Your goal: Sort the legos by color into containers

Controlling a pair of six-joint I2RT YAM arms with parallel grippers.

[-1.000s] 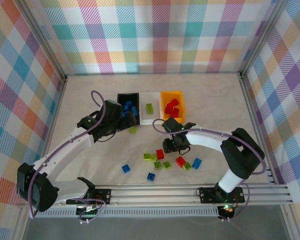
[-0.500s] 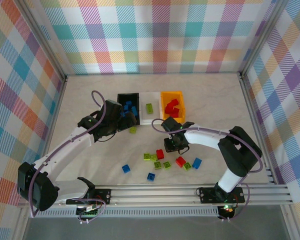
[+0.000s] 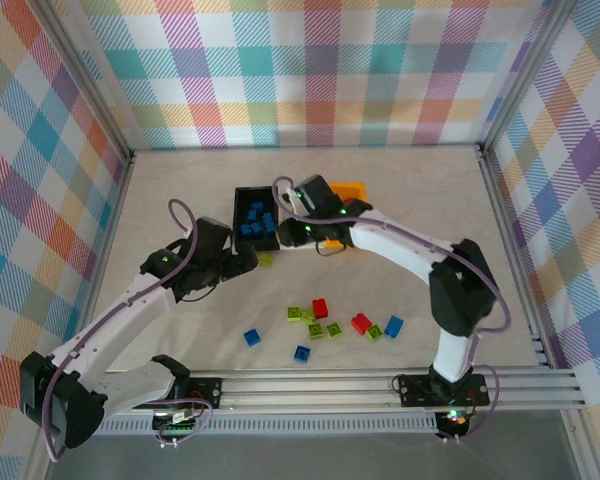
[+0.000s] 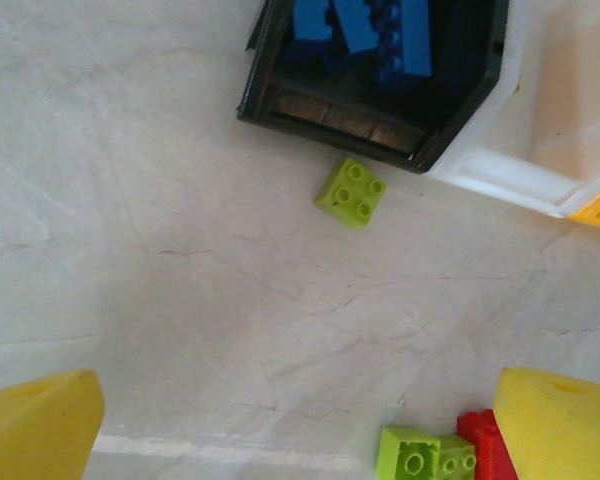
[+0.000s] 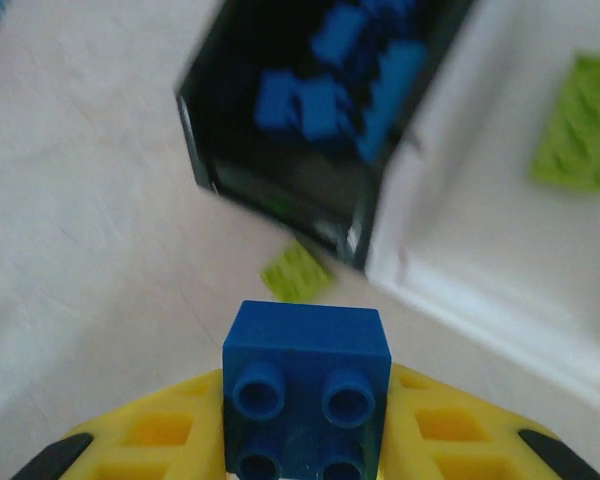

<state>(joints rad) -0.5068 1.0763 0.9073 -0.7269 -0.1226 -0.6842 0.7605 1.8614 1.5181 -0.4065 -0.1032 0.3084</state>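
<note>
Bins: there were three.
Loose red bricks: two.
Loose blue bricks: three.
Blue brick in right claw: one.
Loose lime bricks: five or six.

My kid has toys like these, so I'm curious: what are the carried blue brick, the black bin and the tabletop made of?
The blue brick looks like hard moulded plastic: smooth, slightly shiny, crisp studs. The black bin seems glossy plastic; its near wall shows reflections. The tabletop is pale, matte, marble-veined; stone or printed laminate, I cannot tell.
</note>
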